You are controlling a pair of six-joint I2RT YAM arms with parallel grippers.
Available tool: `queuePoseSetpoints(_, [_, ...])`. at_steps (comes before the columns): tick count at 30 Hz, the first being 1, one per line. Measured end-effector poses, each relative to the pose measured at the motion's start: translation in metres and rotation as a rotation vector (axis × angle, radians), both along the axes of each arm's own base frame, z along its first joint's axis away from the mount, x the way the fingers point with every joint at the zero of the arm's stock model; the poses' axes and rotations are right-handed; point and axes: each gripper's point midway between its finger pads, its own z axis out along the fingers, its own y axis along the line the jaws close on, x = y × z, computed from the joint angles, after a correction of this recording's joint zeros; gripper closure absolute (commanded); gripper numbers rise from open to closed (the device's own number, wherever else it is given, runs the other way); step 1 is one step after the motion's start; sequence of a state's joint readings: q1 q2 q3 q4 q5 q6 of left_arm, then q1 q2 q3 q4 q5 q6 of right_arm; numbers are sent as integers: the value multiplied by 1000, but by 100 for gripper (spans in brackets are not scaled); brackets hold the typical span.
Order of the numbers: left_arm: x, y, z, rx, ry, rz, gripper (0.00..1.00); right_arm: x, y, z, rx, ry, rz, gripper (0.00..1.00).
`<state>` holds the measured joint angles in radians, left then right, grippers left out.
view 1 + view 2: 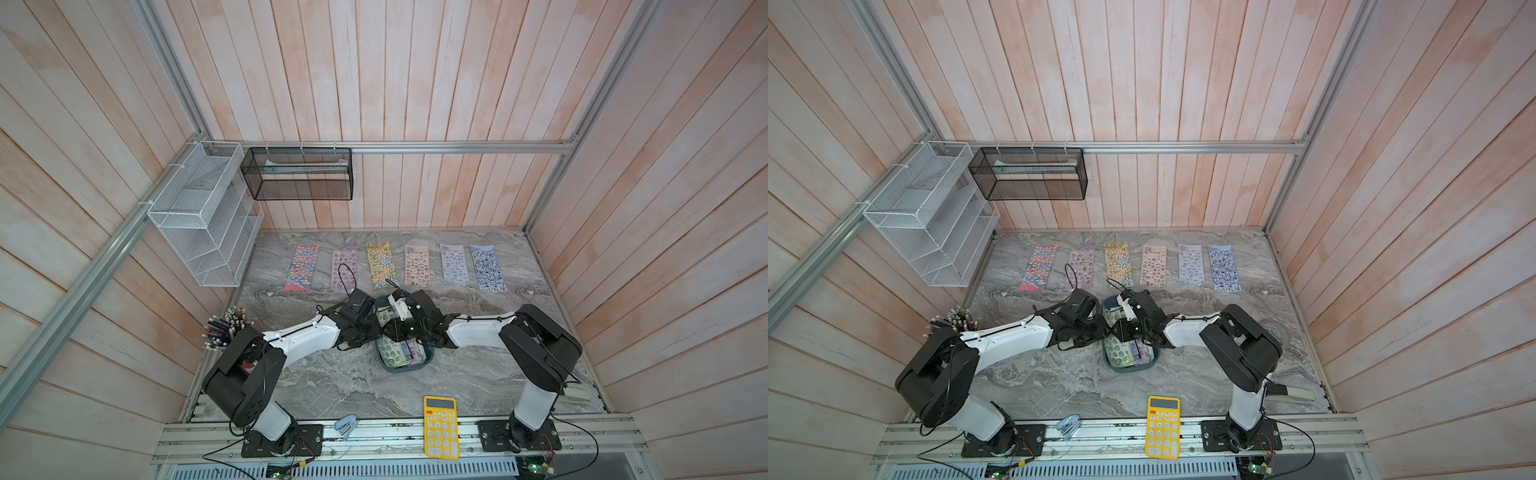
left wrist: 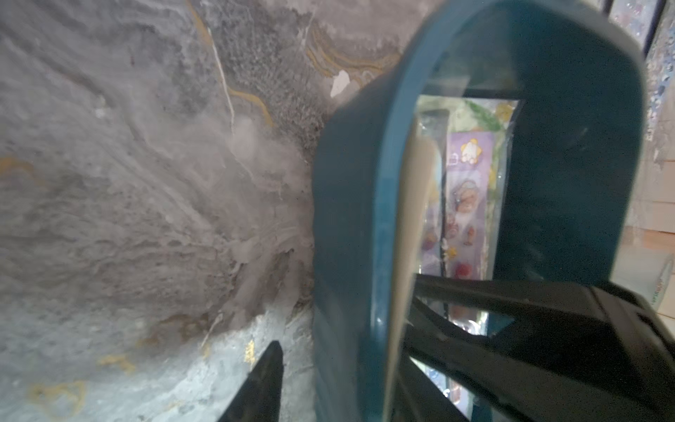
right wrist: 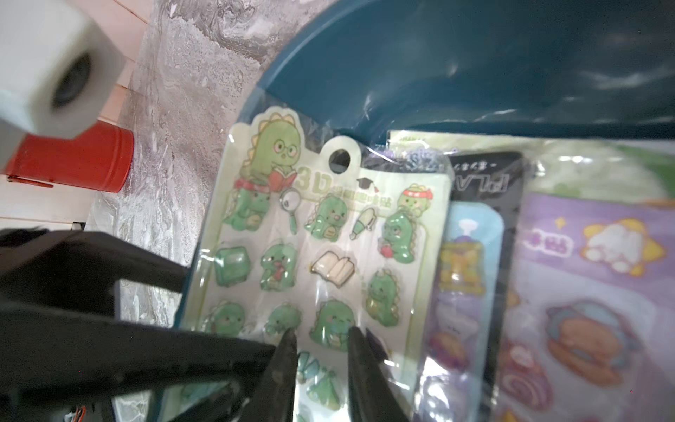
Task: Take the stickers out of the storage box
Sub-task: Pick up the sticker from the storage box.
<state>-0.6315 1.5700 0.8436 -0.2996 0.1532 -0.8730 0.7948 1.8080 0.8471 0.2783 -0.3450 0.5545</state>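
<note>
The stickers (image 3: 321, 237) lie stacked in the storage box (image 3: 438, 54) at the middle of the bench (image 1: 332, 382). I judge them light, floppy and slick, best pinched at a free edge. My right end effector (image 3: 324, 341) hangs narrowly apart over the green sheet; my left end effector (image 2: 339, 369), apart, straddles the box wall

Hung on the walls: white wire rack (image 1: 203, 220), black mesh basket (image 1: 297, 174) just beside. At the near table (image 1: 332, 386) edge: yellow calculator (image 1: 441, 427), blue stapler (image 1: 346, 426); bundled pens (image 1: 224, 328) farther left.
</note>
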Motion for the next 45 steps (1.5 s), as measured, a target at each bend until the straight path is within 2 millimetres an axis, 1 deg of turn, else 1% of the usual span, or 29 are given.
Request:
queuePoseSetpoints(2, [6, 5, 6, -8, -16, 17, 49, -3, 1, 0, 13, 7, 13, 73])
queuePoseSetpoints(7, [26, 15, 31, -38, -84, 55, 46, -5, 2, 1, 29, 13, 26, 73])
queuePoseSetpoints(11, [36, 10, 45, -51, -121, 45, 46, -6, 3, 2, 34, 19, 33, 73])
queuePoseSetpoints(13, [41, 7, 49, -57, -133, 37, 48, -7, 3, 2, 35, 22, 36, 74])
queuePoseSetpoints(16, [45, 3, 49, -56, -135, 21, 54, -7, 3, 2, 36, 24, 38, 74])
queuePoseSetpoints(19, [47, 1, 43, -47, -122, 9, 65, -7, 3, 2, 37, 24, 38, 74])
queuePoseSetpoints(22, [46, 3, 38, -32, -112, 8, 77, -8, 2, 1, 38, 25, 39, 74])
queuePoseSetpoints(24, [46, 6, 37, -21, -108, 7, 81, -7, 2, 1, 39, 26, 39, 74])
queuePoseSetpoints(26, [46, 7, 36, -15, -105, 10, 81, -8, 2, 1, 39, 26, 40, 74])
queuePoseSetpoints(27, [46, 7, 36, -12, -104, 10, 79, -8, 2, 2, 39, 27, 40, 74])
queuePoseSetpoints(29, [46, 7, 37, -14, -103, 12, 71, -7, 2, 2, 40, 27, 40, 74])
queuePoseSetpoints(31, [47, 5, 40, -19, -110, 8, 70, -8, 2, 2, 41, 29, 42, 74])
queuePoseSetpoints(32, [48, 5, 41, -20, -111, 7, 71, -8, 2, 2, 41, 29, 42, 74])
queuePoseSetpoints(34, [48, 5, 40, -19, -112, 6, 76, -8, 2, 2, 42, 29, 42, 74])
queuePoseSetpoints(35, [47, 5, 40, -18, -111, 5, 77, -8, 2, 2, 42, 29, 42, 74])
queuePoseSetpoints(42, [47, 6, 43, 1, -117, 1, 78, -8, 2, 2, 43, 28, 42, 74])
queuePoseSetpoints(45, [51, -3, 50, 6, -138, -21, 82, -8, 2, 2, 42, 28, 42, 74])
